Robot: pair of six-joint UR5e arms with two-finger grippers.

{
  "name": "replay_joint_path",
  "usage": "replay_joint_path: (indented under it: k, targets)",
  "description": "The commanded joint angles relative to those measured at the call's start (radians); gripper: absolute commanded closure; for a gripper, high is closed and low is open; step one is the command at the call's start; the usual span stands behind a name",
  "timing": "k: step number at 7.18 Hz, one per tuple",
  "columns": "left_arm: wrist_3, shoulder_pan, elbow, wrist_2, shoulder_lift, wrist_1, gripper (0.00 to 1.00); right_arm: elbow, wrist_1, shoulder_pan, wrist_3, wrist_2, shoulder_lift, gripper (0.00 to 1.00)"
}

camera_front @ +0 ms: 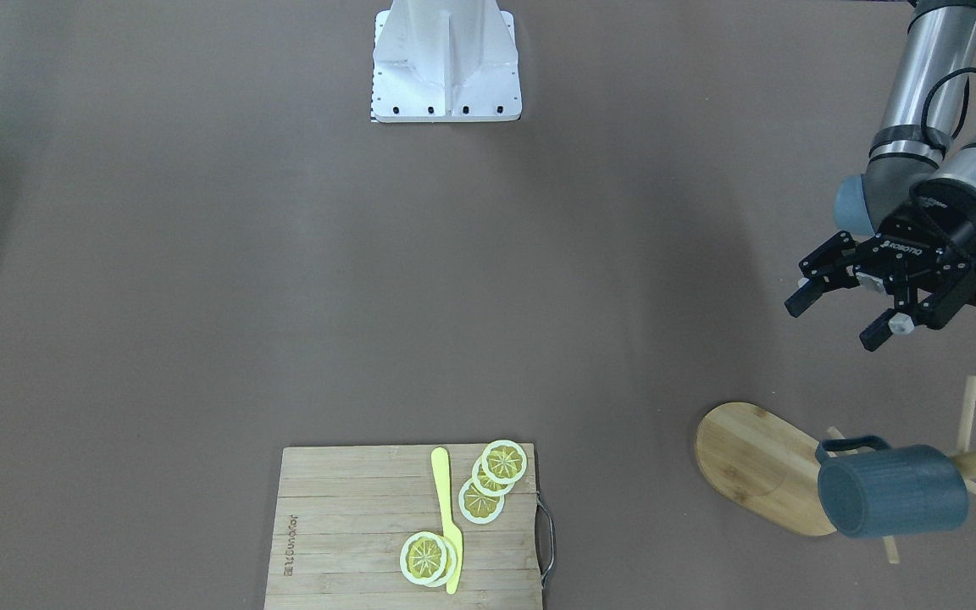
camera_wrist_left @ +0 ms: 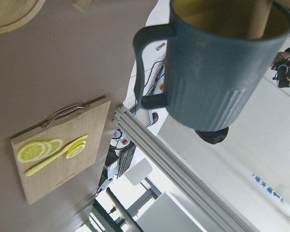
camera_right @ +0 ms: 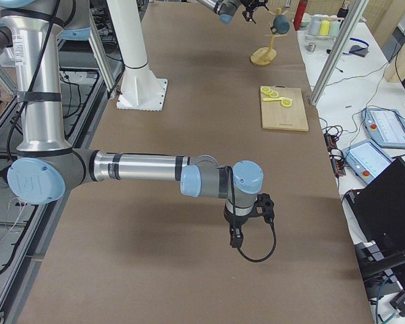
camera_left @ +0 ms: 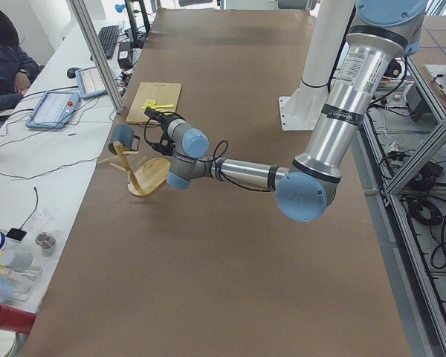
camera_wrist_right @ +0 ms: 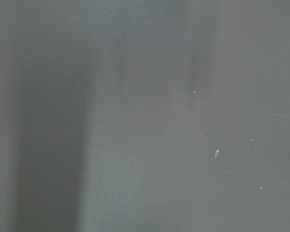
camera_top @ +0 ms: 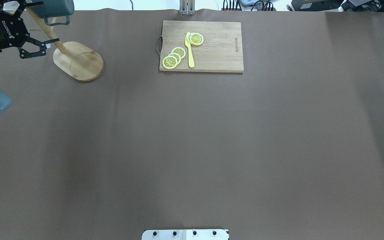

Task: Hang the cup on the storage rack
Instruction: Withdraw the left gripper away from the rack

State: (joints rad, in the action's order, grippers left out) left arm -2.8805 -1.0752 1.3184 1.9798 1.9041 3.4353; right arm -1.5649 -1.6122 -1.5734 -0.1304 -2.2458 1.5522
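Observation:
The slate-blue cup (camera_front: 895, 491) hangs tilted on the bamboo storage rack (camera_front: 751, 457), near the table's far left corner in the overhead view (camera_top: 53, 8). In the left wrist view a wooden peg (camera_wrist_left: 258, 17) enters the cup's (camera_wrist_left: 217, 72) yellow mouth, and its loop handle (camera_wrist_left: 145, 67) is free of any peg. My left gripper (camera_front: 835, 320) is open and empty, close beside the rack and apart from the cup. My right gripper (camera_right: 237, 236) points down over bare table in the exterior right view; it is open.
A wooden cutting board (camera_top: 218, 50) with lemon slices (camera_top: 173, 57) and a yellow knife (camera_top: 189, 50) lies at the far middle. The robot's white base (camera_front: 446, 63) stands at the near edge. A person sits at a side desk (camera_left: 4, 59).

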Motion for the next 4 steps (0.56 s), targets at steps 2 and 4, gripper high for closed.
replay_joint_path:
  k: [2,4]
  targets:
    - [0.317,-0.024,0.155,0.149,-0.103,-0.005,0.01,0.002,0.0,-0.001,0.0,0.0,0.005,0.0]
    - [0.636,-0.04,0.224,0.177,-0.208,-0.008,0.01,0.002,0.0,0.0,0.0,0.0,0.012,0.0]
